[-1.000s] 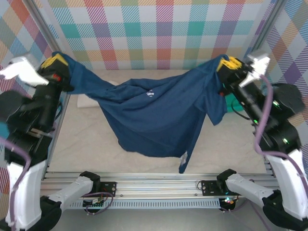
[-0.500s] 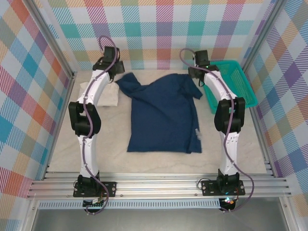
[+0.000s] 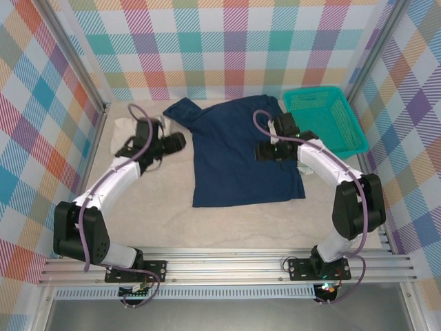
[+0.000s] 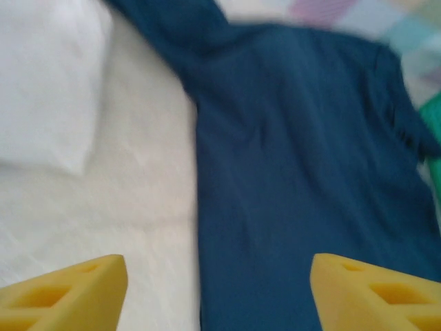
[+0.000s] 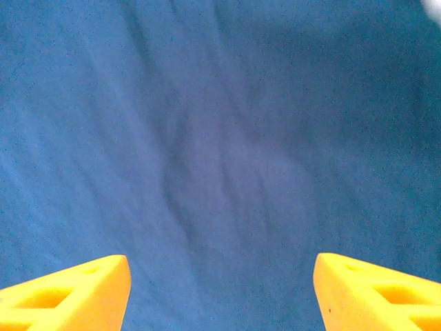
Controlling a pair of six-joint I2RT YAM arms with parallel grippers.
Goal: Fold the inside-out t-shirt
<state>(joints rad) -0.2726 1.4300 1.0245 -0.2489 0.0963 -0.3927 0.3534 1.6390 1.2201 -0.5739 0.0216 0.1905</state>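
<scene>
Both arms have pulled back from the far edge. Shirt (image 3: 241, 155) lies flat mid-table, one sleeve sticking out far-left. Left gripper (image 3: 173, 143) is spread and empty beside its left edge; right gripper (image 3: 264, 152) is spread and empty over its right side. Risks: a mid-panel pinch bunches the cloth, or left snags the white shirt (image 3: 127, 129).

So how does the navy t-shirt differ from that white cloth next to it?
The navy t-shirt is dark, large and spread flat in the middle; the white cloth is pale, smaller and sits by the left wall. Both lie on the table, unheld.
</scene>
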